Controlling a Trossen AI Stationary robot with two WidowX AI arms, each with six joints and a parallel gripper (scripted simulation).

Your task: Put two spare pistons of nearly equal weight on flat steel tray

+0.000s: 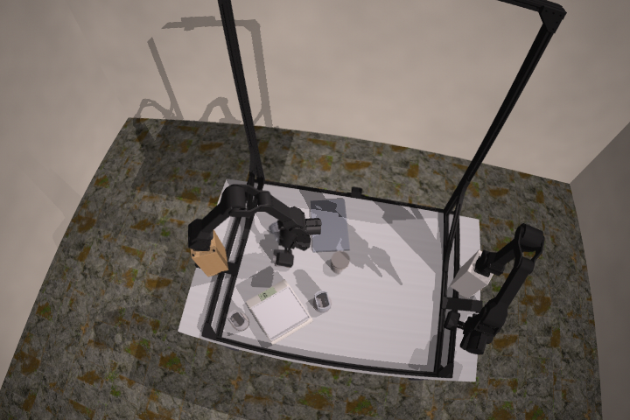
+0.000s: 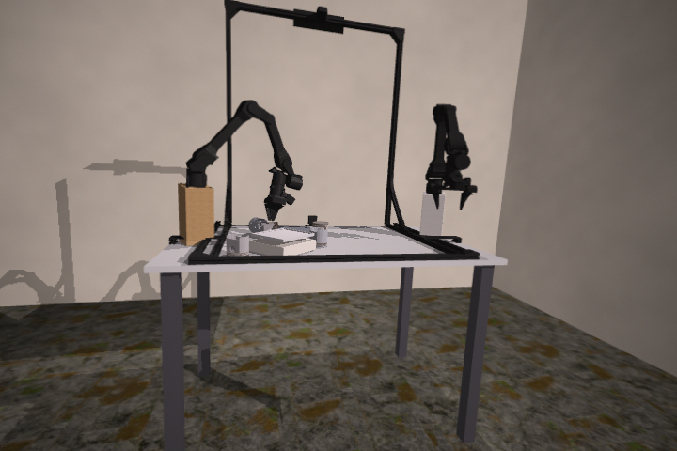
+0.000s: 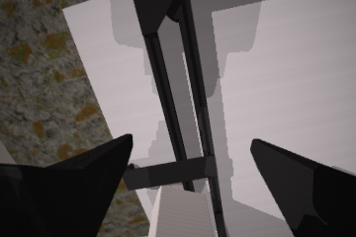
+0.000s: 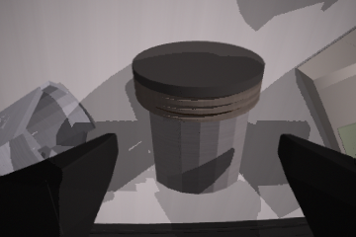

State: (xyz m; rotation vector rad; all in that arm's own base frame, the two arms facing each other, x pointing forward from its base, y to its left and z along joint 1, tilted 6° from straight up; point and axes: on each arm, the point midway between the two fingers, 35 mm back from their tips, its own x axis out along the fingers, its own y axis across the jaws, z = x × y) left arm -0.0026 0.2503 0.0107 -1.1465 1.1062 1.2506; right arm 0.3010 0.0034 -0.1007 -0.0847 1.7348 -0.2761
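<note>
The flat grey steel tray (image 1: pixel 331 227) lies on the bench at the back. My right gripper (image 1: pixel 284 258) (image 2: pixel 271 212) hangs open just beside it, low over the bench. In the right wrist view an upright dark-topped piston (image 4: pixel 198 114) stands under the gripper (image 4: pixel 197 137), with a clear gap to each finger. A light piston (image 4: pixel 35 123) (image 2: pixel 257 224) lies on its side next to it. Another upright piston (image 1: pixel 338 261) stands in front of the tray. Two more pistons stand near the scale, one on each side of it (image 1: pixel 321 300) (image 1: pixel 238 320). My left gripper (image 2: pixel 451 196) is open and empty, raised off the bench (image 3: pixel 192 139).
A white scale (image 1: pixel 278 309) sits at the front left. A black frame rail (image 1: pixel 444 297) runs around the bench, with tall posts. The right arm stands on a wooden block (image 1: pixel 209 255), the left arm on a white block (image 1: pixel 469 279).
</note>
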